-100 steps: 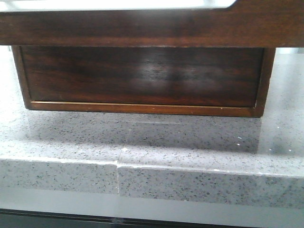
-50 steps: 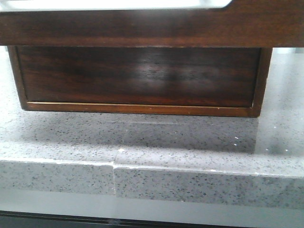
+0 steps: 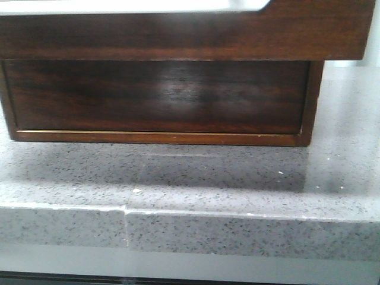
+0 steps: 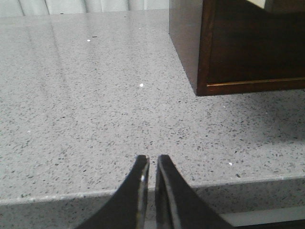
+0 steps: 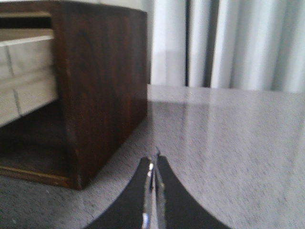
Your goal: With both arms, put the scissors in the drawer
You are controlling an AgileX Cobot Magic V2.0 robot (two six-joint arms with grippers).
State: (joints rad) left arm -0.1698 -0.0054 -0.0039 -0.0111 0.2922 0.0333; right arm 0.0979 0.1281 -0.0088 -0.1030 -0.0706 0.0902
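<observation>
We are holding both our left gripper [image 4: 151, 164] and right gripper [image 5: 153, 167] nearly closed and empty over the counter [image 4: 95, 95], near the drawer [image 3: 178, 29] cabinet's corners.

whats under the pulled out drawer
Under the drawer sits the lower drawer front of the wooden cabinet, then shaded grey stone countertop. No scissors show there. The drawer's inside is hidden from the front view.

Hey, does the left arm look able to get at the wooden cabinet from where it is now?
Probably yes. The left gripper sits shut over the bare stone counter, and nothing lies between it and the cabinet corner. The scissors are not in view.
</observation>
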